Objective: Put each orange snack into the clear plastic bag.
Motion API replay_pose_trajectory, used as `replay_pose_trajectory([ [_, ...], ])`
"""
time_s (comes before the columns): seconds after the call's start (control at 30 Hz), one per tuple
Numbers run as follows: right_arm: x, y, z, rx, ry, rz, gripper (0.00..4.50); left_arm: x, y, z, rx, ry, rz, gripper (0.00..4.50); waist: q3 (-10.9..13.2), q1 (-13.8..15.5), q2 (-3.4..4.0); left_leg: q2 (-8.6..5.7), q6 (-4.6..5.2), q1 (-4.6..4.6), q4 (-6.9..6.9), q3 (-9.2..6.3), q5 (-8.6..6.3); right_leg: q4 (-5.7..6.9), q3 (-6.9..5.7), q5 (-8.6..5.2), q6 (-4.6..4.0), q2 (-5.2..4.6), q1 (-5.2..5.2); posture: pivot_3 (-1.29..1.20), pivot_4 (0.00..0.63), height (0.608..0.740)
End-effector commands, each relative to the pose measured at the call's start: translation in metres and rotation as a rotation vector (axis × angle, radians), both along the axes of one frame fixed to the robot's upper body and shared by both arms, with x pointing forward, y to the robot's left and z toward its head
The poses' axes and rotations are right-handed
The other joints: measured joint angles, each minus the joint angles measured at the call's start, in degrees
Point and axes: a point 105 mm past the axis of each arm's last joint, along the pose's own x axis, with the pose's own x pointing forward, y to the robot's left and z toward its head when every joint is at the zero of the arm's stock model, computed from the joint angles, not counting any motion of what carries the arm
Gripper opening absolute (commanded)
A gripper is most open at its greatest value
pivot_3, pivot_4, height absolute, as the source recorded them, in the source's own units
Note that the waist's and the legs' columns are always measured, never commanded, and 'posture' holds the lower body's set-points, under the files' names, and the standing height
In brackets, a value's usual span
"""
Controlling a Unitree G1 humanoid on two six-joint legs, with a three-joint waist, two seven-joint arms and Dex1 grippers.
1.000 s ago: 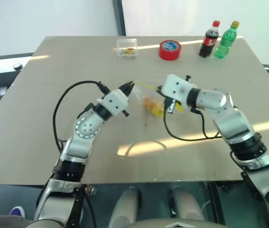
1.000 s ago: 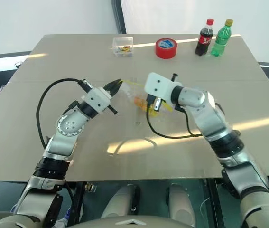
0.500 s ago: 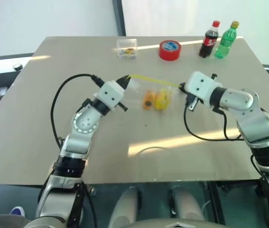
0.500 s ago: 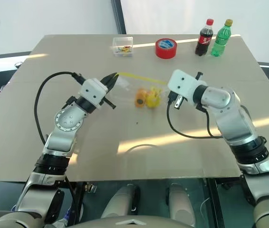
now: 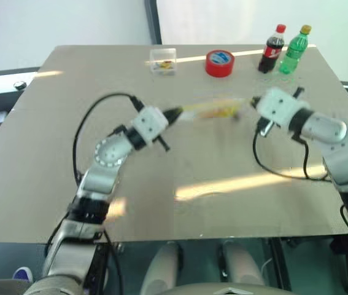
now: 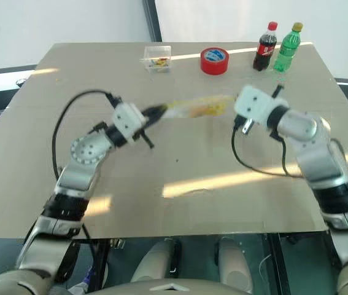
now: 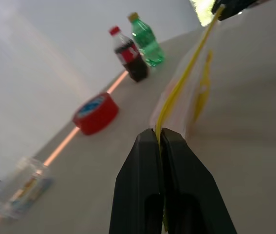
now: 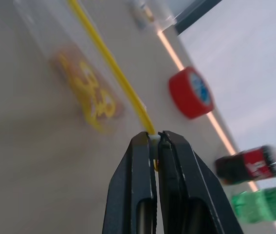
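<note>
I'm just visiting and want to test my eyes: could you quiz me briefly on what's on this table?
1. True or false: both pincers are pinching the yellow strip of the clear bag.
2. What stands closest to the red tape roll? A) cola bottle B) small clear box C) a mug
3. Fill in: the bottle beside the cola bottle is ___.

Key: 1 true: left pincer and right pincer each clamp an end. 2 A. 3 green.

Along the table's (image 5: 51,184) far edge: clear box (image 5: 163,60), red tape roll (image 5: 220,64), cola bottle (image 5: 271,50), green bottle (image 5: 295,51).
</note>
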Motion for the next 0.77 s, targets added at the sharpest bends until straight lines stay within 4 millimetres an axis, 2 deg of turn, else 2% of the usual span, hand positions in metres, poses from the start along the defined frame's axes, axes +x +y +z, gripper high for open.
replay_pose_trajectory([
  [0.03,-0.013,-0.013,-0.01,-0.027,0.016,-0.05,0.07,-0.014,0.002,-0.015,0.07,0.042,-0.032,0.0,0.0,0.1,0.0,0.0,0.04,0.0,0.0,0.0,-0.02,0.04,-0.01,0.0,0.0,0.0,0.0,0.0,0.15,0.74],
  [0.07,-0.019,-0.013,-0.025,-0.033,0.07,-0.041,0.02,-0.018,0.002,-0.023,0.06,0.1,-0.039,0.32,0.0,0.2,0.01,0.0,0.22,0.04,0.01,-0.02,-0.12,0.08,-0.02,0.0,0.0,0.01,0.01,0.0,0.15,0.74],
  [0.1,-0.025,-0.013,-0.037,-0.019,0.111,-0.035,0.36,-0.022,0.001,-0.028,0.04,0.152,-0.05,0.66,0.0,0.2,0.01,0.0,0.23,0.11,0.02,-0.02,-0.13,0.13,-0.02,0.01,0.0,0.01,0.06,0.0,0.15,0.74],
  [0.13,-0.029,-0.014,-0.042,0.024,0.139,-0.043,0.74,-0.026,0.002,-0.03,0.025,0.192,-0.062,0.92,0.0,0.2,0.0,0.0,0.23,0.16,0.05,-0.03,-0.13,0.17,-0.03,0.01,0.0,0.02,0.11,0.0,0.15,0.74],
  [0.17,-0.033,-0.015,-0.046,0.065,0.162,-0.051,1.05,-0.031,0.002,-0.032,0.019,0.223,-0.075,1.35,0.0,0.1,0.01,0.0,0.23,0.25,0.07,-0.09,-0.13,0.17,-0.09,0.01,0.0,0.03,0.23,0.0,0.15,0.74],
  [0.27,-0.043,-0.028,-0.049,0.108,0.185,-0.086,2.24,-0.038,0.015,-0.027,-0.024,0.297,-0.068,2.49,0.0,0.1,0.03,0.02,0.23,0.31,0.1,-0.12,-0.13,0.18,-0.11,0.0,0.0,0.06,0.32,0.0,0.15,0.74],
  [0.4,-0.065,-0.062,-0.042,0.276,0.22,-0.148,4.16,-0.053,0.05,-0.02,-0.117,0.436,-0.04,4.3,0.0,0.1,0.03,0.09,0.23,0.27,0.12,-0.16,-0.14,0.1,-0.16,0.0,0.0,0.07,0.33,0.0,0.15,0.74],
  [0.43,-0.071,-0.068,-0.038,0.319,0.223,-0.148,4.44,-0.056,0.058,-0.018,-0.133,0.457,-0.02,4.5,0.0,0.1,0.04,0.11,0.24,0.27,0.11,-0.16,-0.14,0.03,-0.18,0.0,0.0,0.07,0.35,0.0,0.15,0.74],
  [0.6,-0.1,-0.085,-0.022,0.413,0.23,-0.132,4.44,-0.069,0.088,-0.011,-0.157,0.528,0.028,4.5,0.0,0.3,0.04,0.1,0.25,0.44,0.1,-0.17,-0.15,0.0,-0.2,0.0,0.0,0.05,0.57,0.0,0.15,0.74],
  [0.77,-0.118,-0.084,-0.018,0.45,0.289,-0.1,4.44,-0.075,0.097,-0.006,-0.133,0.548,0.038,4.5,0.0,0.4,0.05,0.16,0.25,1.38,-0.08,-0.14,-0.16,-0.12,-0.19,-0.04,-0.01,0.05,1.48,0.0,0.15,0.74],
])
